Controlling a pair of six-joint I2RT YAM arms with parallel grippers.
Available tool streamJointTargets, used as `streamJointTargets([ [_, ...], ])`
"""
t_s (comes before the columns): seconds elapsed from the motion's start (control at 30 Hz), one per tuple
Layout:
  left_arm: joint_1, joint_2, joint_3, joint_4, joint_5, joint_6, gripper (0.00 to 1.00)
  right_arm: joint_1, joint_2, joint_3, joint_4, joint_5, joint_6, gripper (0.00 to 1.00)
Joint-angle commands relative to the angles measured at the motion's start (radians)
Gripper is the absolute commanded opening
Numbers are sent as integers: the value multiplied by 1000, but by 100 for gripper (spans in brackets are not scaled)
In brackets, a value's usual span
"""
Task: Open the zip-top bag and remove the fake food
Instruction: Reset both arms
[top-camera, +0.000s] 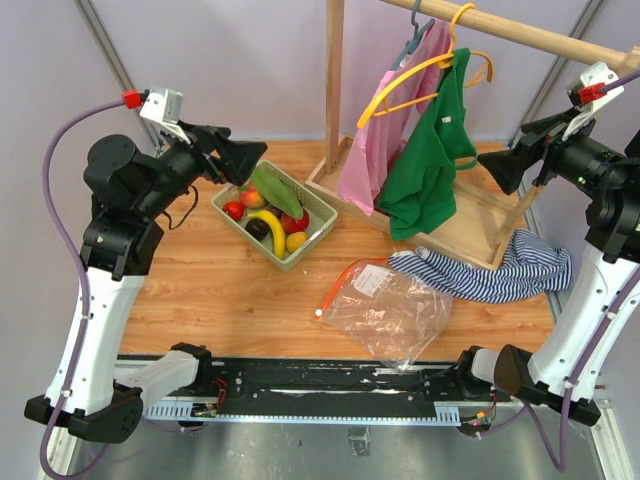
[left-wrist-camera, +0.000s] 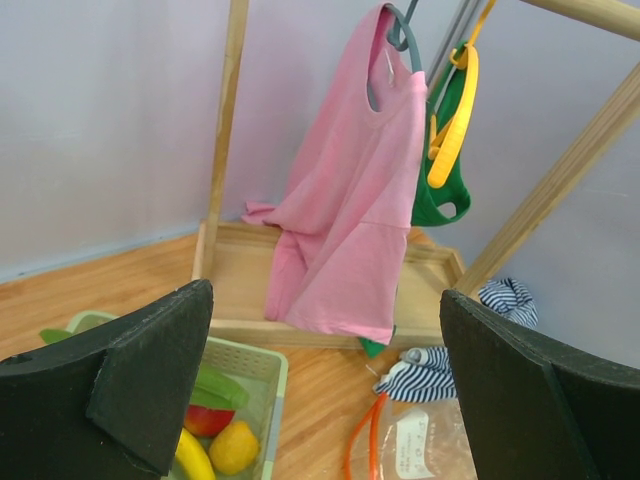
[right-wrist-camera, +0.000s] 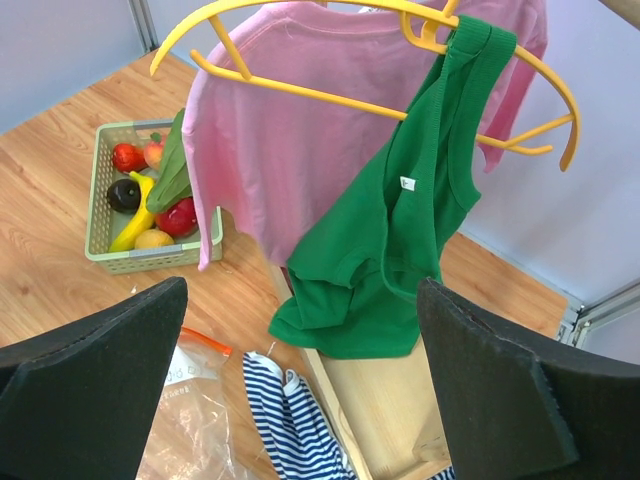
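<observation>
**Left gripper (top-camera: 240, 158) and right gripper (top-camera: 505, 168) spread wide; zip-top bag (top-camera: 390, 312) looks empty**

Both hang raised above the table, my fingers set far apart with nothing between them. The bag lies flat near the front edge, touching the striped cloth (top-camera: 500, 272), and I see nothing inside it. All the fake food (top-camera: 270, 218) sits in the green basket (top-camera: 300, 257), well apart from the bag. I judge the job done, or nearly so.

Nothing can be read; the small white label (top-camera: 371, 281) on the zip-top bag (top-camera: 390, 310) is illegible.
</observation>
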Motion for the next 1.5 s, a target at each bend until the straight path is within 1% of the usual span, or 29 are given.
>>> streamJointTargets([
  [0.0,5,-1,-16,22,11,-15,99,-19,-30,-20,47,-17,43,98],
  [0.37,5,-27,-62,39,21,-52,99,-19,-45,-42,64,-17,62,98],
  [0.73,6,-38,-52,27,33,-48,99,-19,-75,-67,50,-10,42,98],
  [0.9,5,-40,-58,30,39,-45,99,-22,-82,-108,48,-9,8,98],
  [1.07,6,-62,-99,65,36,-40,99,-30,-71,-116,48,-68,-19,98],
  [1.2,5,-60,-105,77,44,-50,99,-67,-60,-98,49,-113,-12,98],
  [1.3,5,-53,-114,81,50,-55,99,-96,-57,-121,72,-165,14,98],
  [1.47,5,-47,-119,79,45,-49,99,-119,-48,-110,77,-186,21,98],
])
